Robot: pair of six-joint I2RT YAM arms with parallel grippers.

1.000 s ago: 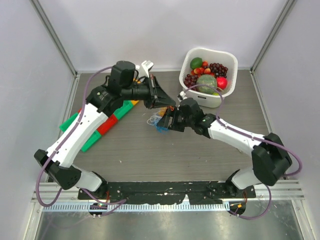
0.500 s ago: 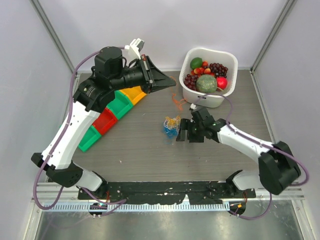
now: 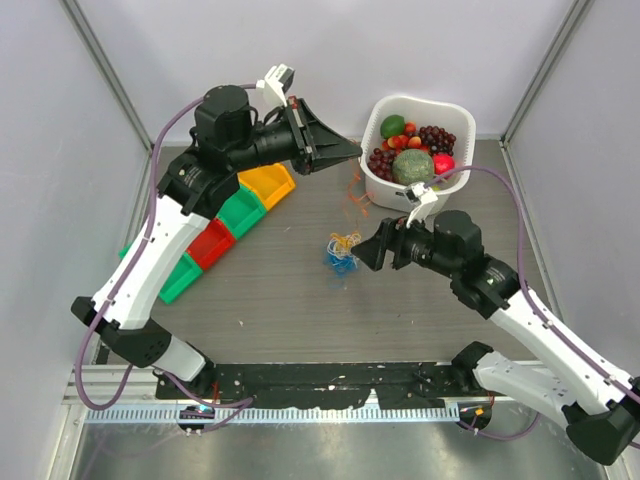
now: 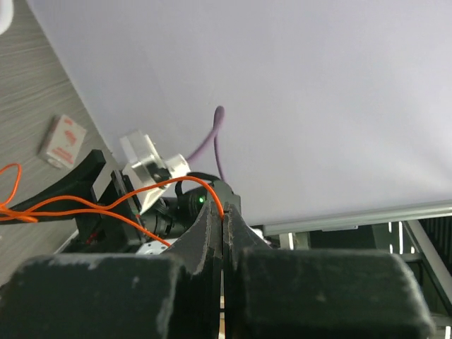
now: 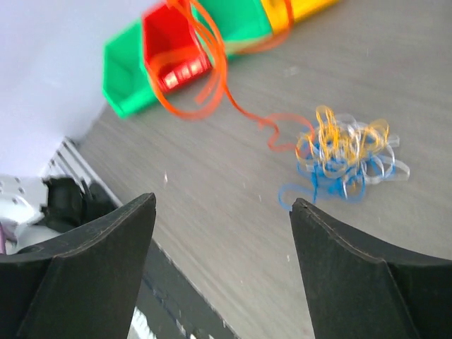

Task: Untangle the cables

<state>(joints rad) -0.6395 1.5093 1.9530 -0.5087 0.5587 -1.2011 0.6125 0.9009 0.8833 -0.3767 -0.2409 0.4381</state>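
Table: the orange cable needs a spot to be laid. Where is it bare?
Bare: the wide near strip between the bunch and the base plate, and the patch between the bins and bunch. Crowded: from bunch to basket, where the orange cable dangles.

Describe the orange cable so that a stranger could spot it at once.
Find the white fruit basket at the table's far right. Just left of it the raised left gripper pinches the orange cable, which trails down to the bunch on the table. It is the only strand lifted up; the blue, yellow and clear loops lie bunched.
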